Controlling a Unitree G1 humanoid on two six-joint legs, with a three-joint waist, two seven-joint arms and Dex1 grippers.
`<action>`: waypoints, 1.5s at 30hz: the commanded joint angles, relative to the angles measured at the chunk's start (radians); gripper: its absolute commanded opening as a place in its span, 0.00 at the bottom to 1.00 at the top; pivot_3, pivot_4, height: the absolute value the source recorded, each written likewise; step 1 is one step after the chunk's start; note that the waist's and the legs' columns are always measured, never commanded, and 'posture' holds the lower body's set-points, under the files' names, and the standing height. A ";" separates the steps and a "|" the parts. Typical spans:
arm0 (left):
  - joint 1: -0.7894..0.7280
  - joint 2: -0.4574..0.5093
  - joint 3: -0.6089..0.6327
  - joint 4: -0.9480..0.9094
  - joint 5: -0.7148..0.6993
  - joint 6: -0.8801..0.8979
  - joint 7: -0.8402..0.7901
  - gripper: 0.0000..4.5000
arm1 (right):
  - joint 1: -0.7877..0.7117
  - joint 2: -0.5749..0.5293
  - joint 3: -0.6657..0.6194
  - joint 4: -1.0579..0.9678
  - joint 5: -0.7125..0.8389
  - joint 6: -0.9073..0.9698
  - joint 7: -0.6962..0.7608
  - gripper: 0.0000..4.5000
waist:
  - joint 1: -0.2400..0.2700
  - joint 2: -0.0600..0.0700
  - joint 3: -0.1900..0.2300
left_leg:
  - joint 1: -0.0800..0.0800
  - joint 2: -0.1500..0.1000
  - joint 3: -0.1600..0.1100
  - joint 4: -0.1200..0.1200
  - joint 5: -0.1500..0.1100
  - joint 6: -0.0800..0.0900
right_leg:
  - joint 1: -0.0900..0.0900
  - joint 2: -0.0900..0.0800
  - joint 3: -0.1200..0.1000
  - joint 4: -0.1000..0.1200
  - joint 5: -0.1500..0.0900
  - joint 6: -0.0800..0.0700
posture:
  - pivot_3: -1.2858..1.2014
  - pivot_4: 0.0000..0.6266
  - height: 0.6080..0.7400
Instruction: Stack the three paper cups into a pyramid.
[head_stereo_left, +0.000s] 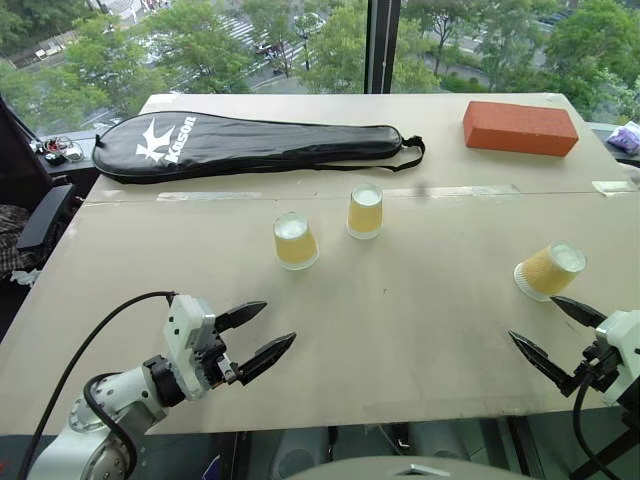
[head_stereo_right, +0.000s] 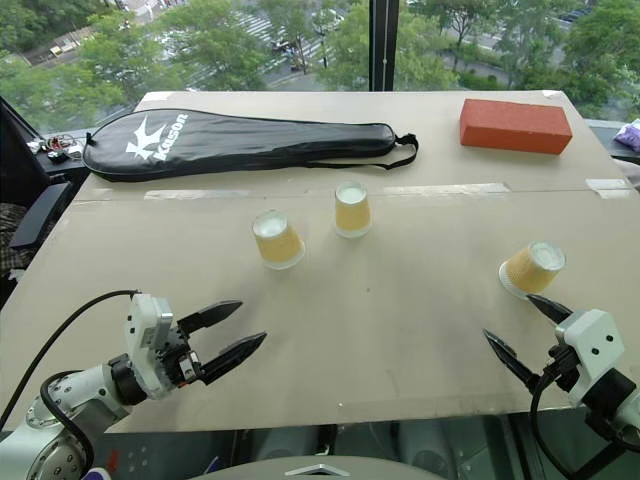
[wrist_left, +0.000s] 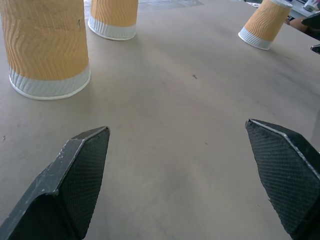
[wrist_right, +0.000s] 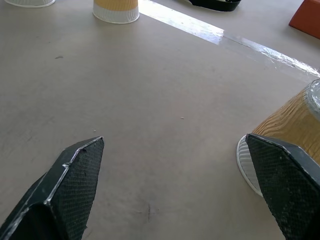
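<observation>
Left eye view: beige table (head_stereo_left: 400, 330) by a window, both hands (head_stereo_left: 255, 340) (head_stereo_left: 545, 330) released, empty.

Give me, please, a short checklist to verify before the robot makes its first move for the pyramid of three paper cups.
1. Left gripper open and holding nothing: ok.
2. Right gripper open and holding nothing: ok.
3. All three yellow-orange tapered paper cups stand upside down, rims on the beige table: left cup, middle cup, right cup: ok.
4. Cups apart, none stacked yet: ok.
5. Right cup close to the right gripper, for a first grasp: ok.
6. Black racket bag and orange-red brick lie behind the cups, away from them: ok.
</observation>
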 joint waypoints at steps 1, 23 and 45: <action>-0.062 0.001 -0.009 0.006 -0.022 -0.008 -0.003 0.99 | -0.040 0.022 0.031 -0.031 -0.007 -0.011 -0.040 1.00 | 0.000 0.000 0.000 | 0.000 0.000 0.000 0.000 0.000 0.000 | 0.000 0.000 0.000 0.000 0.000 0.000 | 0.52 0.24 1.00; -0.103 0.023 0.131 -0.013 -0.174 -0.054 -0.081 0.99 | -1.023 0.230 0.558 0.424 -0.204 0.313 -0.349 1.00 | -0.026 -0.001 0.001 | 0.000 -0.002 0.000 0.001 0.000 0.000 | 0.000 0.003 0.000 0.001 0.005 -0.008 | 0.52 0.24 1.00; 0.085 0.023 0.318 -0.115 -0.288 -0.048 -0.089 0.99 | -1.387 0.436 0.619 0.948 -0.249 0.174 -0.228 1.00 | -0.033 0.001 0.003 | -0.001 0.000 -0.001 0.000 0.001 -0.001 | -0.002 0.003 -0.001 0.002 0.006 -0.008 | 0.52 0.24 1.00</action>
